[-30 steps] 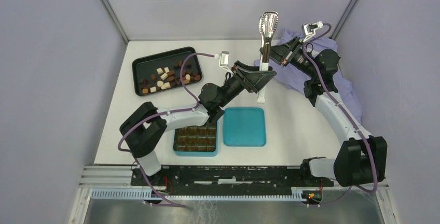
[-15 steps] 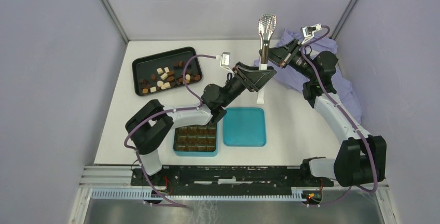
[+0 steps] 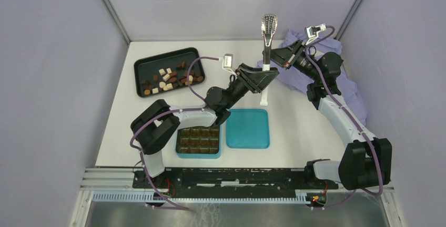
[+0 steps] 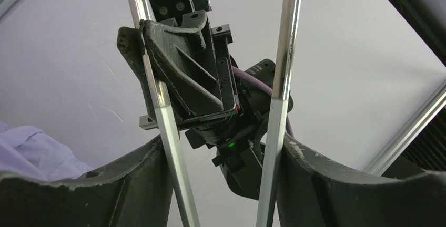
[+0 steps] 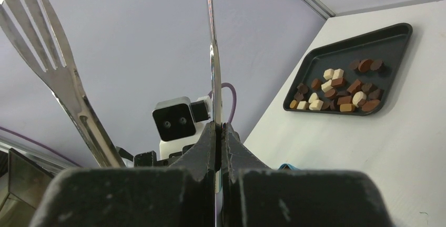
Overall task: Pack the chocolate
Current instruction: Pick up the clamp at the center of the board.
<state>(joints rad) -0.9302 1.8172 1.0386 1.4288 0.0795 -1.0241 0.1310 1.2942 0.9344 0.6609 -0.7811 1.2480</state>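
Note:
The chocolate, small dark, tan and cream pieces, lies in a black tray at the back left; it also shows in the right wrist view. Metal tongs with a slotted head stand upright at the back centre. My right gripper is shut on one arm of the tongs. My left gripper is closed around both arms of the tongs lower down, a finger against each. Neither gripper is near the chocolate.
A teal box with a brown grid insert sits at the front centre, with its teal lid beside it on the right. A purple cloth is heaped at the back right under the right arm.
The tongs and both grippers have hardly moved. The left arm's elbow has moved a little to the right. My left gripper has closed further, squeezing the tongs' arms together.

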